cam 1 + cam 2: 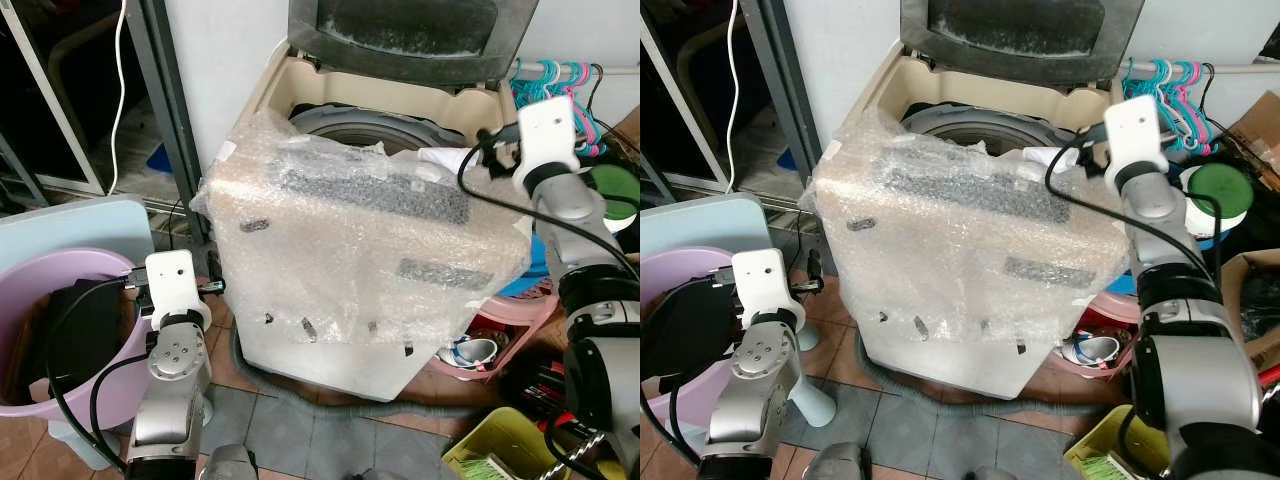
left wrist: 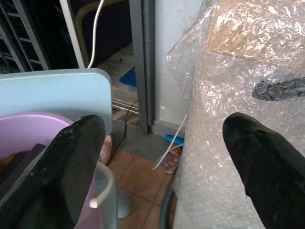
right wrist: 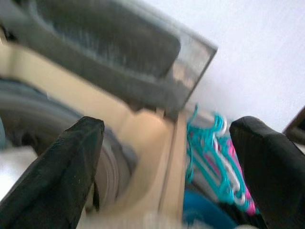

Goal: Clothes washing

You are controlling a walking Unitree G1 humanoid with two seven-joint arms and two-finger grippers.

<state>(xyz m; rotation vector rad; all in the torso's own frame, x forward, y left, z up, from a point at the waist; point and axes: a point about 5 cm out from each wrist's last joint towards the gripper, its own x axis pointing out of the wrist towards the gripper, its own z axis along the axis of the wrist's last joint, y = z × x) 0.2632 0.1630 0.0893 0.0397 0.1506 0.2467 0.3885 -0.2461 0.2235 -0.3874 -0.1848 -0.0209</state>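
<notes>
Hovering over the washer (image 1: 350, 280), my right gripper (image 3: 167, 157) sat near the back right corner of the tub opening, its fingers spread wide and holding nothing; I judged it placed there to reach a white cloth (image 1: 445, 158) lying at the tub's rim. My left gripper (image 2: 162, 162) hung low, just beside the purple basin (image 1: 60, 330), fingers apart and empty too, handy for the dark laundry (image 1: 85, 330) inside. Bubble wrap (image 1: 330, 220) covered the washer's front and top, and its lid (image 1: 410, 30) stood raised. Brown and grey tiles made the floor (image 1: 290, 420). Teal and pink hangers (image 1: 555, 80) crowded the right wall.
</notes>
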